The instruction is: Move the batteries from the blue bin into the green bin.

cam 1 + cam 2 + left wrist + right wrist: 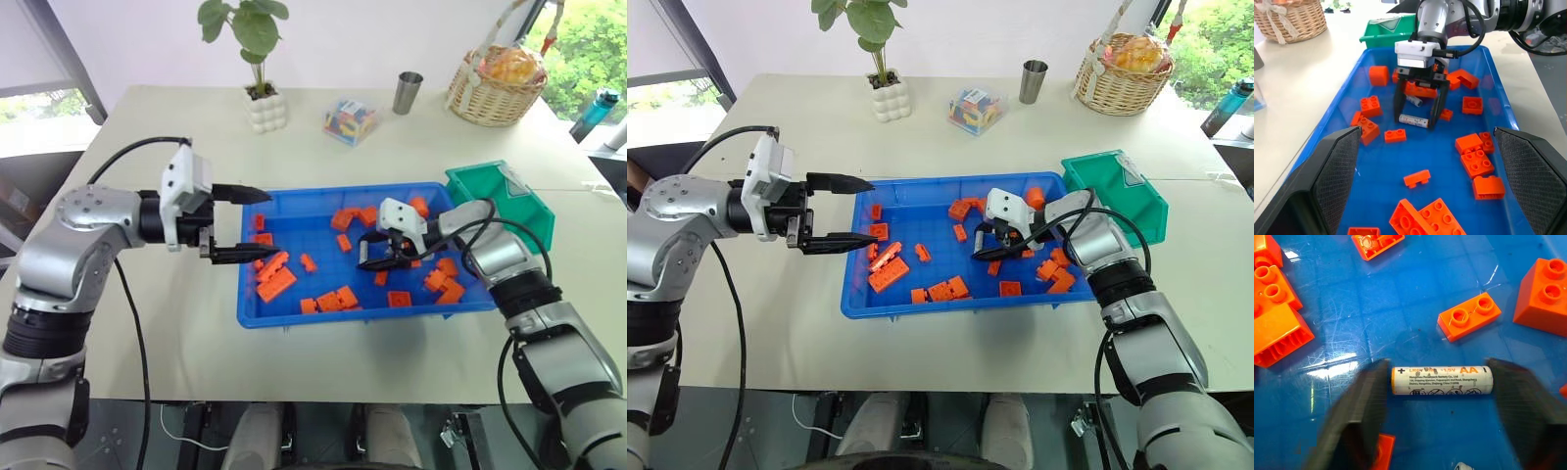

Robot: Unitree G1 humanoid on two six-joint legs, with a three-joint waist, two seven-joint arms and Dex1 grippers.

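Observation:
The blue bin [306, 217] lies in the middle of the table, strewn with several orange bricks [276, 284]. My right gripper [371, 253] reaches down into it, right of centre. Its two fingers [1369, 396] press against the two ends of a white AA battery [1442, 380] that lies flat on the bin's floor. A second battery [1414, 101] lies just to the right of it, among the bricks. The green bin [502, 194] stands against the blue bin's far right corner. My left gripper [272, 223] hangs open over the blue bin's left edge, holding nothing.
Along the table's far side stand a potted plant [265, 106], a clear box of coloured pieces [350, 119], a metal cup [408, 92] and a wicker basket [495, 86]. A blue bottle [596, 112] stands at the far right.

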